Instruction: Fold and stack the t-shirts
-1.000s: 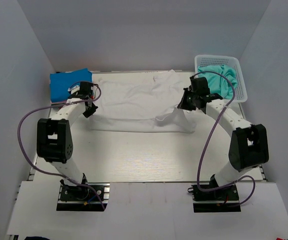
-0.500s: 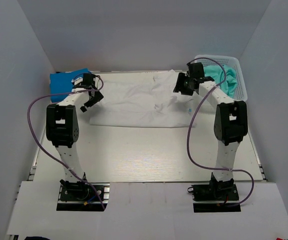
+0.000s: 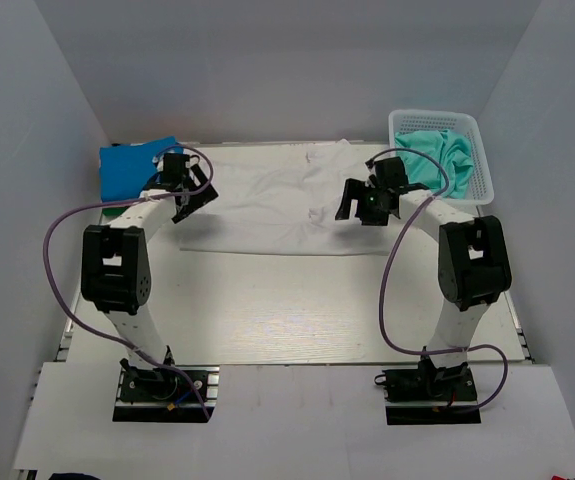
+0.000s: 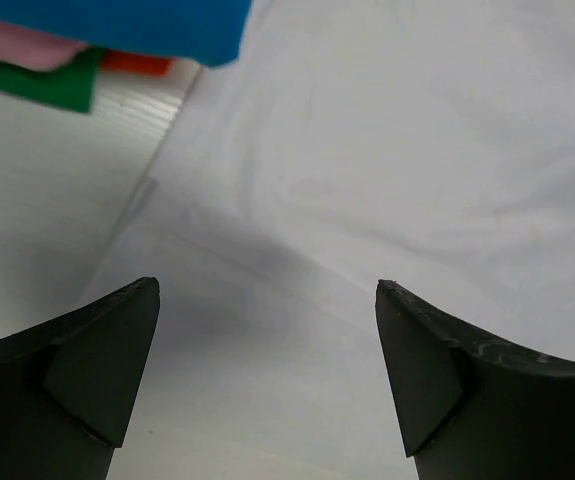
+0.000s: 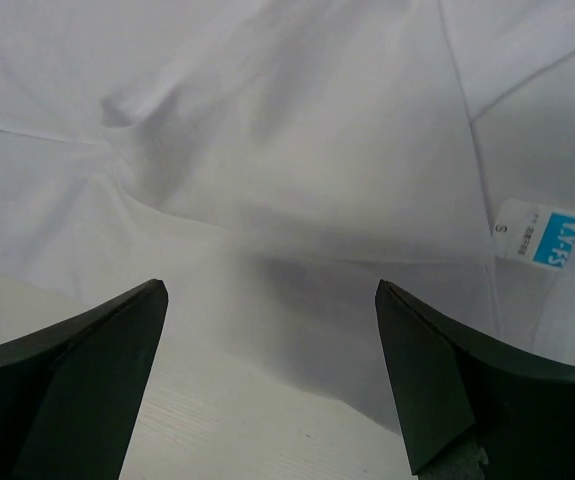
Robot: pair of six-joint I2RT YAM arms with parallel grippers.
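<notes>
A white t-shirt (image 3: 277, 205) lies spread flat across the far middle of the table, with a size label (image 5: 547, 238) showing in the right wrist view. My left gripper (image 3: 195, 196) hovers open over its left edge, nothing between the fingers (image 4: 267, 287). My right gripper (image 3: 355, 208) hovers open over its right part, also with nothing in it (image 5: 272, 286). A folded blue t-shirt (image 3: 132, 165) tops a stack at the far left. Under it show pink (image 4: 17, 45), green (image 4: 52, 85) and red (image 4: 137, 63) edges. A teal t-shirt (image 3: 437, 155) lies crumpled in the basket.
The white lattice basket (image 3: 437, 116) stands at the far right corner. White walls close in the table on the left, back and right. Bare table (image 3: 287, 310) stretches between the white t-shirt and the arm bases. Purple cables loop beside both arms.
Both grippers have opened and let go of the white t-shirt, which now lies flat. The right gripper reached far, then drew back over the shirt's right part.
</notes>
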